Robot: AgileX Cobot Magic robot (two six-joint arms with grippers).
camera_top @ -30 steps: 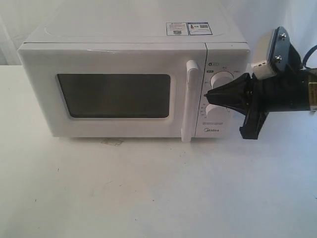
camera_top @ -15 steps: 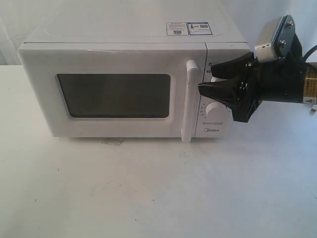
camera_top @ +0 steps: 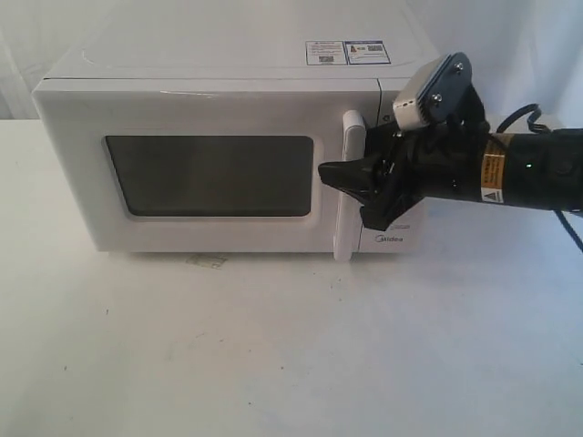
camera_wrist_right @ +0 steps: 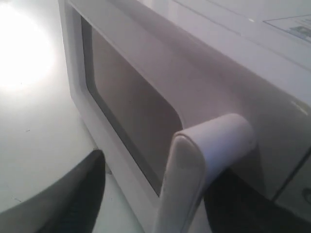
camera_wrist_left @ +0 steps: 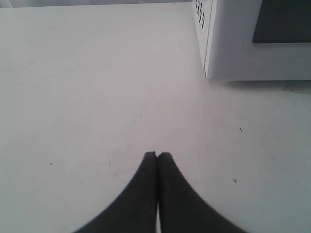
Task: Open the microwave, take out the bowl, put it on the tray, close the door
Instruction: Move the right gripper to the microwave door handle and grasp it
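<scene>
The white microwave (camera_top: pixel 228 91) stands on the table with its door (camera_top: pixel 82 182) shut; the dark window (camera_top: pixel 209 175) shows nothing inside. The bowl is hidden, and no tray is in view. My right gripper (camera_top: pixel 351 177) is open and straddles the vertical white bar handle (camera_top: pixel 352 127). In the right wrist view the handle (camera_wrist_right: pixel 194 165) sits between the two dark fingers (camera_wrist_right: pixel 82 189) of the right gripper (camera_wrist_right: pixel 160 187), with a gap on one side. My left gripper (camera_wrist_left: pixel 157 154) is shut and empty above the table, short of the microwave's corner (camera_wrist_left: pixel 233 53).
The knob panel with the Midea logo (camera_top: pixel 392 240) is mostly covered by my right arm (camera_top: pixel 528 173). A small label lies on the white table (camera_top: pixel 273 346) under the microwave's front edge (camera_top: pixel 205 261). Stickers (camera_top: pixel 346 52) sit on the microwave's top.
My right gripper opened and moved left from in front of the knobs until it straddled the door handle. The door has not moved.
</scene>
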